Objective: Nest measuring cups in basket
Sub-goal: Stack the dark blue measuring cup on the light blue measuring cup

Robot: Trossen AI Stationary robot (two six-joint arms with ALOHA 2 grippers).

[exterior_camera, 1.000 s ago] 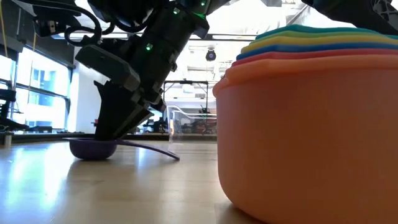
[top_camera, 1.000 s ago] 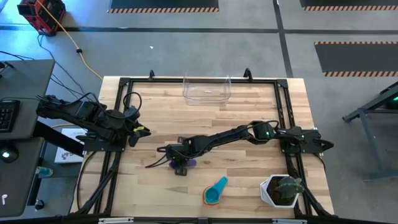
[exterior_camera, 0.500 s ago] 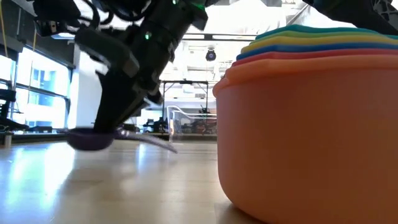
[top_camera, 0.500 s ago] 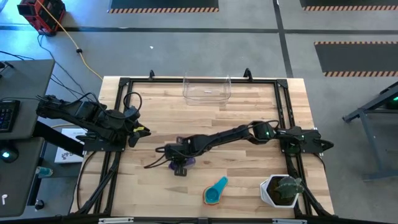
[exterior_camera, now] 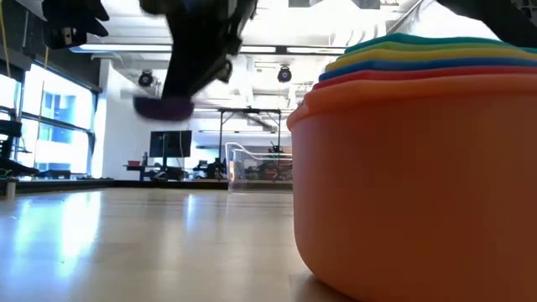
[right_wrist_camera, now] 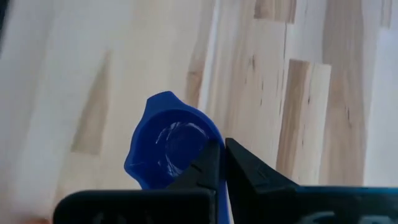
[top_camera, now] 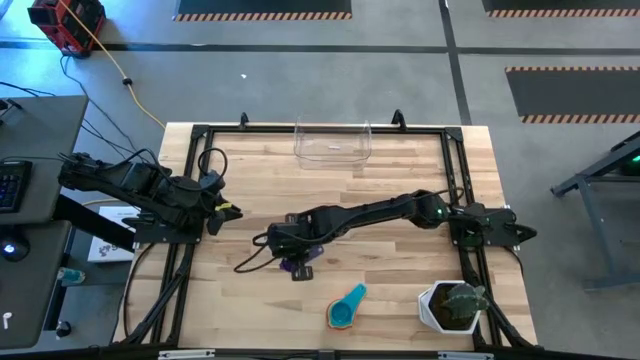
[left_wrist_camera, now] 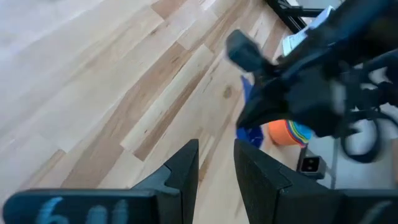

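Right wrist view, right pincer (right_wrist_camera: 222,163) pinching glossy purple cup (right_wrist_camera: 169,148)

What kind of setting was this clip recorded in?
Probably a robotics lab or workshop: a wooden table framed by a black rig, striped hazard tape on the grey floor, and a desk with a keyboard beside it.

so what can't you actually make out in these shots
- High view: the purple measuring cup mostly hidden under the right end effector.
- Low view: the nested cups cut off by the right edge; the lifted cup blurred.
- Low view: the basket far off, too small to see inside.
- Left wrist view: the right arm blurred.
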